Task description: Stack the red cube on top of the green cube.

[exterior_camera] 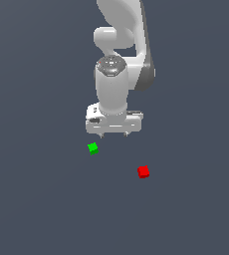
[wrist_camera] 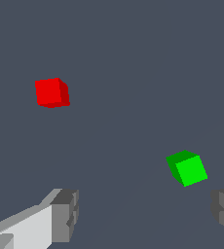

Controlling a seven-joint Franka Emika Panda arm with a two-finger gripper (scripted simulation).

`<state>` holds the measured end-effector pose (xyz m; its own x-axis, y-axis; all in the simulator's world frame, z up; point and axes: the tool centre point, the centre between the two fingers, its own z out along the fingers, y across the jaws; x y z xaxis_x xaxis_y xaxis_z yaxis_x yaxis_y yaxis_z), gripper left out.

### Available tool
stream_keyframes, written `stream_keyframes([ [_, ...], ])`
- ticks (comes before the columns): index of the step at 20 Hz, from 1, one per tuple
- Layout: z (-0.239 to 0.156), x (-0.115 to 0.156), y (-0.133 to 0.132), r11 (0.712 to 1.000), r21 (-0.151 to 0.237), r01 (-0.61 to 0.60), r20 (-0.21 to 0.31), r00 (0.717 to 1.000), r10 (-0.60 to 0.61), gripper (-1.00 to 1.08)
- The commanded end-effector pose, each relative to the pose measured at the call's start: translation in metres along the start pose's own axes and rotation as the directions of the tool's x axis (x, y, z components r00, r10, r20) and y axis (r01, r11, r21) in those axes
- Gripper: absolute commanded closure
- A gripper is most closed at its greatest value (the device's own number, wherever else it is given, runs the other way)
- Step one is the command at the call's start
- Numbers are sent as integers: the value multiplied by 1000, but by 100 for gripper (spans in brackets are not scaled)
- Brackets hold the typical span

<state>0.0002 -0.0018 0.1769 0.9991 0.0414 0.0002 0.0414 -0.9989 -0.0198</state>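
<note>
Entry: gripper [exterior_camera: 114, 134] being held above the floor, jaws apart, nothing gripped.
Red cube [exterior_camera: 143, 172] lying toward the exterior view's right of the jaws; green cube [exterior_camera: 92, 148] nearer, leftward, well apart.

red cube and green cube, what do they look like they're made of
Red cube: flat, matte, uniform colour, no grain or gloss; could be painted plastic, but the render leaves it open. Green cube: same plain matte faces, sharp edges, shading only; likewise undetermined.
</note>
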Motion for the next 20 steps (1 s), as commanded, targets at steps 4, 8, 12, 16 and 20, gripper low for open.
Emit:
stream_keyframes([
  [4,2,1,-2,1000,0,2,0,1000,-2,-92],
  [8,8,8,-9,1000,-1,9,0,1000,-9,-92],
  [12,21,19,-23,1000,-3,23,0,1000,-23,-92],
  [16,37,34,-42,999,-5,41,0,999,-41,-92],
  [20,57,52,-64,998,-9,63,1,998,-63,-92],
])
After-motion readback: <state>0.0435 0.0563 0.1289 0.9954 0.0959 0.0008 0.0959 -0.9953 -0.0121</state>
